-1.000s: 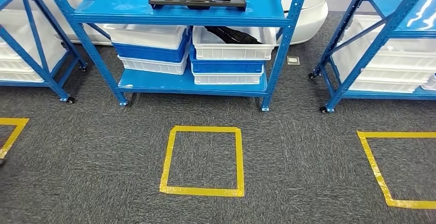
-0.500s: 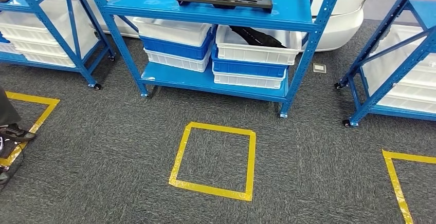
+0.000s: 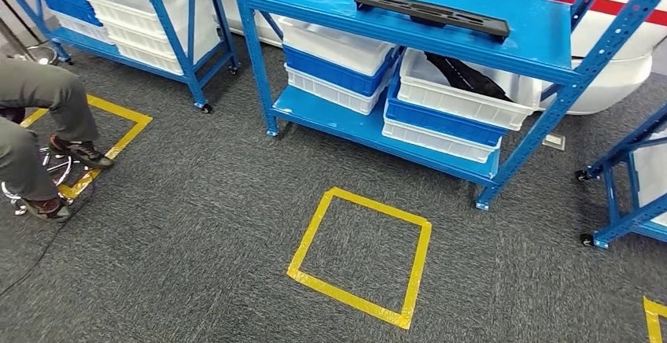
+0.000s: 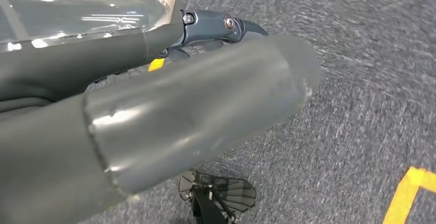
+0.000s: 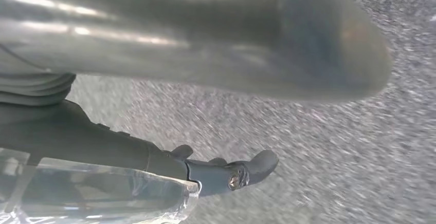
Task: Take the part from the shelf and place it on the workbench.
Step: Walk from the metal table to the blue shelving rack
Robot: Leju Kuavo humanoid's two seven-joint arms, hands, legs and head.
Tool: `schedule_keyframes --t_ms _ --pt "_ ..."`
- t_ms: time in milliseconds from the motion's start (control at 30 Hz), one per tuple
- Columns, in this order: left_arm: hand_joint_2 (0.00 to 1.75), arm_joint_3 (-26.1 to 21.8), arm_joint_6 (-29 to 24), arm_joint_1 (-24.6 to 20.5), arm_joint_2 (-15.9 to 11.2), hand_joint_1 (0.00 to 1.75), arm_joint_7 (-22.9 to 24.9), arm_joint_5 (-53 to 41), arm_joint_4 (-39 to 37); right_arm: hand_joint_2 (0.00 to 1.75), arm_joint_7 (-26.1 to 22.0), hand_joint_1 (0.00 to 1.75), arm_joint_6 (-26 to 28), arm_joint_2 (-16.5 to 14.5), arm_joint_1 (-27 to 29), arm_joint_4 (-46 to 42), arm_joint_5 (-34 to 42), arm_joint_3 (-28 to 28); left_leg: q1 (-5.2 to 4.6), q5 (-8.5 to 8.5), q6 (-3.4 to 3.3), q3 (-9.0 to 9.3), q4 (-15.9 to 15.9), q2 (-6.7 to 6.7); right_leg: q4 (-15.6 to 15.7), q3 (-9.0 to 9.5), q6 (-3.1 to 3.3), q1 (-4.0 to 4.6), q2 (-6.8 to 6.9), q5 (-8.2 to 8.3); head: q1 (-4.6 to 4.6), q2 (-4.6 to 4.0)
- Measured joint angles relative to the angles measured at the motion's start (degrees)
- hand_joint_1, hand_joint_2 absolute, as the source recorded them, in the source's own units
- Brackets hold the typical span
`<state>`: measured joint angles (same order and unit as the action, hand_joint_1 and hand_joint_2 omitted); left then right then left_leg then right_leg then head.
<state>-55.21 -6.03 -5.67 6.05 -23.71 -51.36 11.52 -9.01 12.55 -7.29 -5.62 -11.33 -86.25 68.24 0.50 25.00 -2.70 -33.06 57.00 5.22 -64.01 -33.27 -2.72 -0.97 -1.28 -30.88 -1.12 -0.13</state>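
Right hand (image 5: 216, 75) empty over grey carpet (image 5: 319, 147); fingers (image 5: 241, 171) straight.

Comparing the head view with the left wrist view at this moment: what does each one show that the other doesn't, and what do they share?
Head view alone: the blue metal shelf rack with the long flat black plastic part lying on its top shelf, stacked white and blue plastic bins below, a yellow tape square on the floor, and a seated person's grey-trousered legs.

Left wrist view alone: the robot's left hand, its thick grey thumb large in frame and dark fingers beyond, holding nothing.

Shared: dark grey carpet and yellow floor tape.
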Motion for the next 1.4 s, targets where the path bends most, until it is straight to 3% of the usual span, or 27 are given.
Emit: schedule_keyframes --t_ms 67,167,233,300,367,400,433,467,500,567,633,733,800,867,900,933,1000,1033,1067,1100,1167,1233,1300,1367,1400 --pt "0.00 0.0 0.0 0.0 0.1 0.00 0.0 0.0 0.0 0.00 0.0 0.00 0.0 0.1 0.0 0.0 0.0 0.0 -0.24 0.25 0.61 -0.09 0.4 1.29 5.6 2.21 0.27 -0.07 -1.50 2.29 -0.04 0.00" --pt "0.00 0.0 0.1 0.2 -0.1 0.00 0.0 0.0 0.0 0.00 0.0 0.00 0.0 0.0 -0.3 0.0 0.1 0.0 -0.12 0.59 1.44 -0.35 0.7 2.05 6.4 2.90 1.69 0.01 -0.97 2.63 -0.08 0.00" --pt "0.00 0.0 0.1 0.3 -0.1 0.00 0.1 0.0 0.0 0.00 0.0 0.00 0.0 -0.1 -0.4 0.0 0.3 0.0 -0.02 2.00 1.92 -1.34 2.9 -0.26 6.5 3.36 2.43 -0.19 -0.29 2.80 -0.29 0.00" --pt "0.00 0.0 0.0 0.1 -0.1 0.00 0.5 0.0 0.0 0.00 0.0 0.00 0.2 -0.1 -0.3 0.0 0.4 0.0 0.02 5.33 2.39 -4.39 9.2 -3.42 6.6 3.48 3.13 0.01 0.48 2.67 -0.52 0.00" --pt "0.00 -0.1 0.0 -0.2 -0.1 0.00 0.8 0.2 0.0 0.00 0.0 0.00 0.4 -0.1 0.0 0.0 0.3 0.0 0.19 7.59 2.66 -8.09 15.9 -4.59 6.6 3.60 3.67 0.31 1.20 2.18 -0.55 0.00" --pt "0.00 -0.1 0.0 -0.2 -0.1 0.00 0.9 0.3 0.0 0.00 0.0 0.00 0.4 -0.1 0.0 0.0 0.3 0.0 0.23 7.24 2.65 -8.87 17.0 -4.78 6.6 3.73 3.78 0.40 1.45 1.91 -0.57 0.00" --pt "0.00 -0.2 -0.1 -0.1 -0.1 0.00 0.9 0.6 0.0 0.00 0.0 0.00 0.4 -0.1 0.0 0.0 0.2 0.0 0.23 5.86 2.51 -8.49 15.9 -4.88 6.6 3.92 3.82 0.47 1.64 1.60 -0.56 0.00" --pt "0.00 -0.4 -0.3 -0.1 -0.2 0.00 0.9 0.7 0.0 0.00 0.0 0.00 0.4 -0.1 0.0 0.0 0.2 0.0 0.18 3.79 2.20 -6.95 12.7 -4.99 6.6 4.25 3.78 0.52 1.82 1.32 -0.58 0.00" --pt "0.00 -0.5 -0.4 -0.2 -0.3 0.00 0.9 0.9 0.0 0.00 0.0 0.00 0.4 -0.2 0.0 0.0 0.1 -0.1 0.03 1.96 1.72 -4.86 8.7 -5.23 6.6 4.63 3.69 0.54 2.00 1.03 -0.56 0.00" --pt "0.00 -0.8 -0.7 -0.5 -0.5 0.00 0.9 1.0 0.0 0.00 0.0 0.00 0.4 -0.3 0.0 0.0 0.1 -0.1 -0.46 0.52 0.79 -1.68 2.9 -5.74 6.8 5.28 3.23 0.74 2.34 0.46 -0.53 0.00" --pt "0.00 -0.9 -0.8 -0.7 -0.7 0.00 0.9 1.0 0.1 0.00 0.0 0.00 0.3 -0.4 -0.2 0.0 0.1 -0.1 -0.88 1.15 0.08 -1.02 1.4 -5.79 6.6 6.10 2.41 0.92 2.54 0.51 -0.55 0.00" --pt "0.00 -1.0 -0.9 -0.7 -0.7 0.00 1.0 1.0 0.1 0.00 0.0 0.00 0.3 -0.4 -0.3 0.0 0.2 -0.1 -0.64 0.92 -0.82 0.66 -0.1 -5.24 5.1 6.19 1.57 0.93 2.33 0.04 -0.48 -0.01" --pt "0.00 -1.0 -0.9 -0.8 -0.7 0.00 1.1 1.0 0.1 0.00 0.0 0.00 0.3 -0.4 -0.3 0.0 0.2 -0.1 -0.48 0.83 -1.00 1.54 -0.7 -4.99 0.2 3.40 1.59 0.70 1.94 -1.76 -0.26 -0.02" --pt "0.00 -1.1 -0.9 -0.9 -0.7 0.00 1.2 1.0 0.1 0.00 0.0 0.00 0.3 -0.3 -0.2 0.0 0.3 -0.1 -0.46 1.19 -0.97 1.84 -0.7 -4.67 -6.3 -1.25 1.50 0.42 1.74 -3.91 -0.13 -0.02" --pt "0.00 -1.1 -0.9 -0.9 -0.6 0.00 1.3 1.0 0.1 0.00 0.0 0.00 0.3 -0.3 -0.1 0.0 0.3 -0.1 -0.43 1.51 -0.85 2.11 -0.7 -4.46 -7.9 -3.09 1.18 0.22 1.70 -4.32 -0.09 -0.02" --pt "0.00 -1.1 -0.9 -0.9 -0.6 0.00 1.3 1.0 0.1 0.00 0.1 0.00 0.3 -0.3 0.0 0.0 0.3 -0.1 -0.38 1.85 -0.66 2.47 -0.7 -4.27 -7.4 -3.82 0.72 0.02 1.69 -3.75 -0.05 -0.02" --pt "0.00 -1.1 -0.9 -0.8 -0.5 0.00 1.3 1.0 0.1 0.00 0.1 0.00 0.3 -0.2 0.2 0.0 0.4 -0.1 -0.22 2.65 -0.05 3.34 -0.6 -3.92 -1.3 -2.79 -0.86 -0.65 1.67 0.35 -0.01 -0.02" --pt "0.00 -1.2 -0.9 -0.7 -0.5 0.00 1.3 0.9 0.1 0.00 0.1 0.00 0.3 -0.2 0.2 0.0 0.4 -0.1 -0.23 3.11 0.37 3.76 -0.5 -3.83 1.9 -2.02 -1.24 -0.79 1.75 2.28 0.08 -0.02" --pt "0.00 -1.3 -0.9 -0.7 -0.5 0.00 1.4 0.9 0.1 0.00 0.1 0.00 0.3 -0.2 0.1 0.0 0.4 -0.1 -0.27 3.57 0.81 3.98 -0.3 -3.77 4.3 -1.39 -1.04 -0.79 1.88 3.42 0.16 -0.02" --pt "0.00 -1.3 -0.9 -0.7 -0.6 0.00 1.4 1.0 0.1 0.00 0.1 0.00 0.3 -0.2 0.1 0.0 0.4 -0.1 -0.35 4.05 1.25 4.10 -0.2 -3.78 5.3 -1.01 -0.38 -0.72 1.98 4.09 0.15 -0.02" --pt "0.00 -1.4 -0.9 -0.8 -0.6 0.00 1.4 1.0 0.1 0.00 0.1 0.00 0.3 -0.2 0.1 0.0 0.4 -0.1 -0.21 4.65 1.88 4.38 0.2 -3.87 5.3 -0.58 1.50 -0.50 2.10 3.99 0.08 -0.02" --pt "0.00 -1.5 -0.9 -0.8 -0.6 0.00 1.3 1.0 0.1 0.00 0.2 0.00 0.3 -0.1 0.1 0.0 0.4 -0.1 0.18 5.50 2.35 4.24 1.7 -4.21 5.4 0.19 2.57 -0.44 2.00 4.03 0.02 -0.02" --pt "0.00 -1.5 -0.9 -0.9 -0.4 0.00 1.3 0.9 0.1 0.00 0.2 0.00 0.5 -0.1 -0.1 0.0 0.3 -0.2 0.35 7.71 2.75 1.62 6.8 -4.62 5.5 0.90 3.26 -0.21 1.97 3.70 -0.06 -0.02" --pt "0.00 -1.5 -0.9 -0.9 -0.4 0.00 1.3 0.9 0.1 0.00 0.2 0.00 1.0 -0.1 -0.2 0.0 0.2 -0.2 0.34 10.08 2.95 -3.09 13.7 -4.78 5.5 1.30 3.78 0.17 1.95 3.26 -0.13 -0.02" --pt "0.00 -1.5 -0.9 -0.8 -0.4 0.00 1.3 0.9 0.1 0.00 0.2 0.00 1.2 -0.1 -0.2 0.0 0.1 -0.2 0.31 10.23 2.87 -5.01 15.7 -4.78 5.4 1.56 3.97 0.38 1.91 2.99 -0.14 -0.02"
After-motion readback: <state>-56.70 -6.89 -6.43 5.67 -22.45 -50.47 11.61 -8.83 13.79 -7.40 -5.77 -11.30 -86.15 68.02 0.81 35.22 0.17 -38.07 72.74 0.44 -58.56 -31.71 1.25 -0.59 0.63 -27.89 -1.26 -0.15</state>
